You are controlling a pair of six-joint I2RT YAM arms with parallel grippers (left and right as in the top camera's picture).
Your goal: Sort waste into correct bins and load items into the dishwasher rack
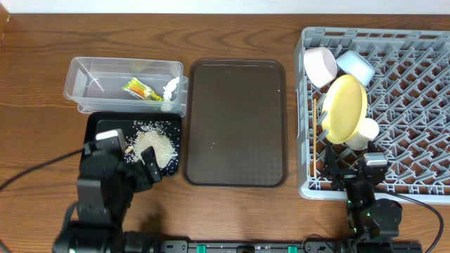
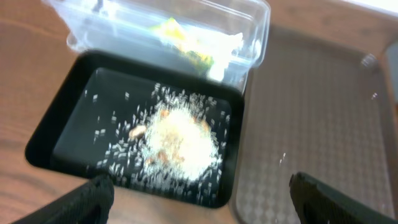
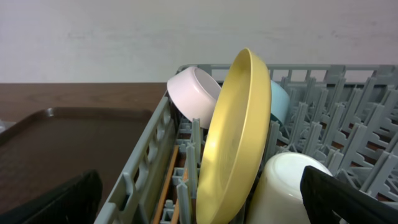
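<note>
Rice grains (image 2: 180, 140) binned in the black tray (image 2: 68, 106).
Yellow plate (image 3: 239, 137) stands edgewise, propped by the dishwasher rack (image 3: 143, 168); my left fingers (image 2: 87, 200) and right fingers (image 3: 56, 200) spread, empty.

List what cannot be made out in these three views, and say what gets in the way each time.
1. Chopsticks: right wrist view, only slivers show between the rack wall and the yellow plate.
2. Light blue bowl: right wrist view, mostly hidden behind that plate.
3. Snack wrapper: left wrist view, blurred, so its print is unreadable.
4. Small pale cup: right wrist view, cut off by the bottom edge.
</note>
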